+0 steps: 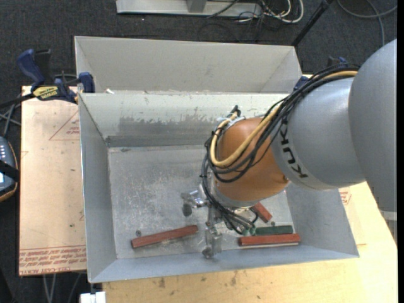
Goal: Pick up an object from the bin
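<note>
The gripper (210,243) sits low near the front wall of the bin (126,169), between a long reddish-brown stick (164,237), whose end it nearly touches, and a red-and-green bar (270,237); open or closed, I cannot tell

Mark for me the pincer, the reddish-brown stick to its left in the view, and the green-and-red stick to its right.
pincer (209,248): camera view, at its tip.
reddish-brown stick (164,237): camera view, mid-length.
green-and-red stick (271,236): camera view, mid-length.
</note>
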`<state>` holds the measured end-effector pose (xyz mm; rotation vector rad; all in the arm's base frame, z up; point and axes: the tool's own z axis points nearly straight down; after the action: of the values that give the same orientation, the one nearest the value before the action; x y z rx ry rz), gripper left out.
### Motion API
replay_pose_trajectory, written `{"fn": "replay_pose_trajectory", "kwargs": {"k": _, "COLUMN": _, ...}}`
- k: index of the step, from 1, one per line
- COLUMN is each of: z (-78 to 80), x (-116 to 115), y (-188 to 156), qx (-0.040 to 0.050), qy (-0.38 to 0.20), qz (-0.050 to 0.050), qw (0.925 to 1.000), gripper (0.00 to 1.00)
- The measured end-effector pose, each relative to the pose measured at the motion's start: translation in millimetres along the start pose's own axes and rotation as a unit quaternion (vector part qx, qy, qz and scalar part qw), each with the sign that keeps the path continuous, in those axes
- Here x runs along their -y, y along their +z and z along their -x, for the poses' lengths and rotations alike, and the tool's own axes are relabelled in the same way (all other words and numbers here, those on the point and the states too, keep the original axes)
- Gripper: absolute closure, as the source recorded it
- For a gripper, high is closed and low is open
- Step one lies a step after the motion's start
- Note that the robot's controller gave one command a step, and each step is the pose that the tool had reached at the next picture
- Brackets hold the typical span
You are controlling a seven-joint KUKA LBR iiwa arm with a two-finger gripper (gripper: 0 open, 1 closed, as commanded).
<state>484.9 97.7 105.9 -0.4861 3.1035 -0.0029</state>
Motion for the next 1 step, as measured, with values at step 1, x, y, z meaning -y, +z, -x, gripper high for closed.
{"fn": "replay_pose_trajectory", "kwargs": {"k": 1, "z": 27.6, "x": -52.8, "y": 35.6, "qx": 0.0010, "qy": -0.029, "qz": 0.002, "qw": 0.9996, "gripper": 1.00}}
